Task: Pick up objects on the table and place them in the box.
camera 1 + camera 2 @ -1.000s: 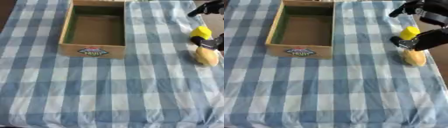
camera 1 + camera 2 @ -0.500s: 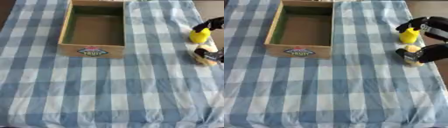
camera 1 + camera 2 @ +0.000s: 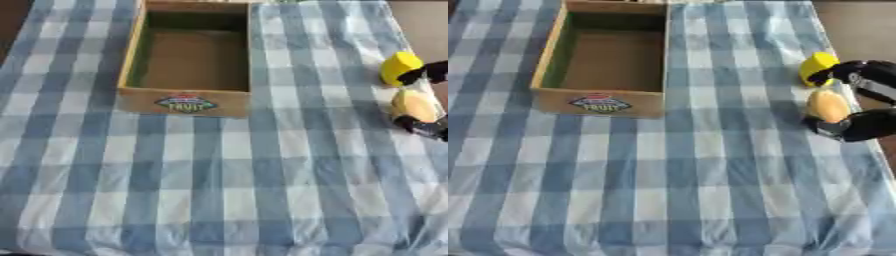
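The right hand [image 3: 866, 102] comes in from the right edge of the surface, its black fingers spread apart around the paler of two yellow things. The upper fingers [image 3: 852, 71] touch the bright yellow object [image 3: 816, 66], a rounded piece whose exact kind cannot be made out. The lower part of the hand [image 3: 859, 126] lies against the near end of the pale yellow object [image 3: 828, 105], an oval, lemon-like shape that rests on the cloth between the two parts of the hand. Whether the fingers actually curl round either piece cannot be told from these views; both pieces appear to rest on the surface. The two yellow things lie just beside each other, the bright one farther from the robot, the pale one nearer, both close to the right edge.

The left hand shows in neither view.

Well apart from them, toward the far left, stands the box [image 3: 131, 58], an open cardboard tray with a green inner wall, a brown floor and a printed label on its near side. Nothing lies inside it. Everything sits on a blue-and-white checked cloth [image 3: 227, 190] that covers the surface.
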Robot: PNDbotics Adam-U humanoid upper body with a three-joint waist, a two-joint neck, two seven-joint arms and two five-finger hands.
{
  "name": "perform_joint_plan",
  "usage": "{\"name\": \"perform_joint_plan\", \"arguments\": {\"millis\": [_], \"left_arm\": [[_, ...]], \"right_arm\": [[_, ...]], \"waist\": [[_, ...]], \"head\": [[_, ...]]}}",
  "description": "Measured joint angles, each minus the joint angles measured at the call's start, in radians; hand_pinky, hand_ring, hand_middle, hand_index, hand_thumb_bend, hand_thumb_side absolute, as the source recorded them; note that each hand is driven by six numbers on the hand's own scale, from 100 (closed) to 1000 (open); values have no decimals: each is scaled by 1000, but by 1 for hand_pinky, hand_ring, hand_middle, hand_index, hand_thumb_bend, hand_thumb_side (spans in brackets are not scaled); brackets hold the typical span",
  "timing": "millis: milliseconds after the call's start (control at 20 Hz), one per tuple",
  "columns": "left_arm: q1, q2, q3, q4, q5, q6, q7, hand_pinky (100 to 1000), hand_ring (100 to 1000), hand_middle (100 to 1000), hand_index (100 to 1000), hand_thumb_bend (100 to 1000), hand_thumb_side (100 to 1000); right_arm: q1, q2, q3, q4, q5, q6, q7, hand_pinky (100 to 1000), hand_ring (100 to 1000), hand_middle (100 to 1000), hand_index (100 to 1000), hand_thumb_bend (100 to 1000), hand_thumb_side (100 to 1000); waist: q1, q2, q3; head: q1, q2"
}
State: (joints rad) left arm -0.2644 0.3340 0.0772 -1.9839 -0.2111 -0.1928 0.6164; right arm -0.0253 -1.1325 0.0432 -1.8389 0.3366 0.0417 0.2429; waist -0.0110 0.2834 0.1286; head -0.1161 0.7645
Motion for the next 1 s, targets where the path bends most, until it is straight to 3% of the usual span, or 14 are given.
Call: {"name": "perform_joint_plan", "arguments": {"millis": [350, 1000], "left_arm": [[0, 0, -1, 0, 0, 1, -1, 732, 759, 697, 737, 152, 462], [-1, -2, -7, 0, 7, 1, -7, 731, 760, 697, 737, 147, 469]], "right_arm": [[0, 26, -6, 94, 59, 14, -13, 874, 958, 836, 941, 356, 560], [-55, 65, 19, 202, 77, -5, 12, 877, 962, 832, 939, 357, 577]], "waist": [[4, 4, 0], [9, 16, 9]], "head": [[0, 0], [-5, -1]]}}
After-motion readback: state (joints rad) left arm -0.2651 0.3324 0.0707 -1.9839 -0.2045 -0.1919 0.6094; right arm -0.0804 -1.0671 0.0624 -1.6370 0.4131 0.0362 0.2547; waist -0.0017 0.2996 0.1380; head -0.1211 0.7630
